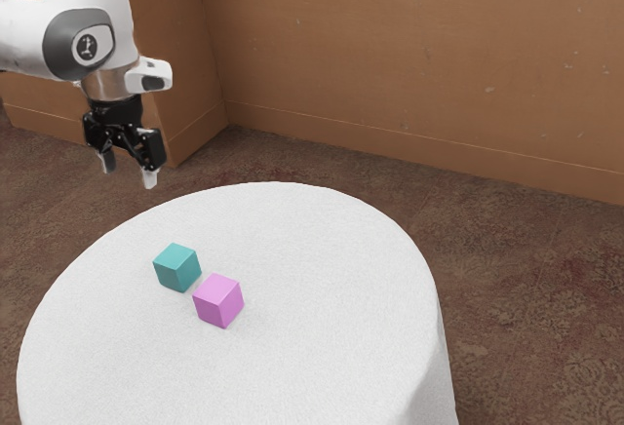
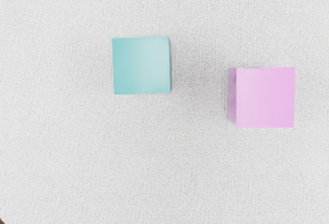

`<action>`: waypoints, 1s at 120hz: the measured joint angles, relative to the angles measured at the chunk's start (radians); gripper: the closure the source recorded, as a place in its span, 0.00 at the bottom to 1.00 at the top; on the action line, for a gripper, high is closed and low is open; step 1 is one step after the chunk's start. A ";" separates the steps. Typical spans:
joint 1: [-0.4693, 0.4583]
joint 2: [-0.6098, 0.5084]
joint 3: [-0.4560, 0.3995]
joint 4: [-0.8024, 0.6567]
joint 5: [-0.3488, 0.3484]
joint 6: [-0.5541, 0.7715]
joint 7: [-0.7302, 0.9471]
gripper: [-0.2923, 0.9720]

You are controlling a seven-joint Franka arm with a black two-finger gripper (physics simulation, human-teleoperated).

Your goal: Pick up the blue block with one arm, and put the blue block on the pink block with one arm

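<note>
Blue block (image 1: 176, 267) just beside pink block (image 1: 217, 300), not touching; end effector (image 1: 129, 174) released, empty; table (image 1: 322, 279) btm cropped.

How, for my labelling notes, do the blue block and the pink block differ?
The blue block is teal, the pink block pink. The blue block lies toward the exterior view's left, the pink block toward its right. Both are similar-sized cubes, flat on the table, apart.
</note>
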 joint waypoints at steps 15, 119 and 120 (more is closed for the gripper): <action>-0.014 0.082 0.026 -0.004 -0.008 0.081 0.014 0.23; -0.041 0.449 0.116 0.065 -0.065 0.342 0.174 0.23; -0.041 0.447 0.116 0.060 -0.066 0.346 0.175 0.23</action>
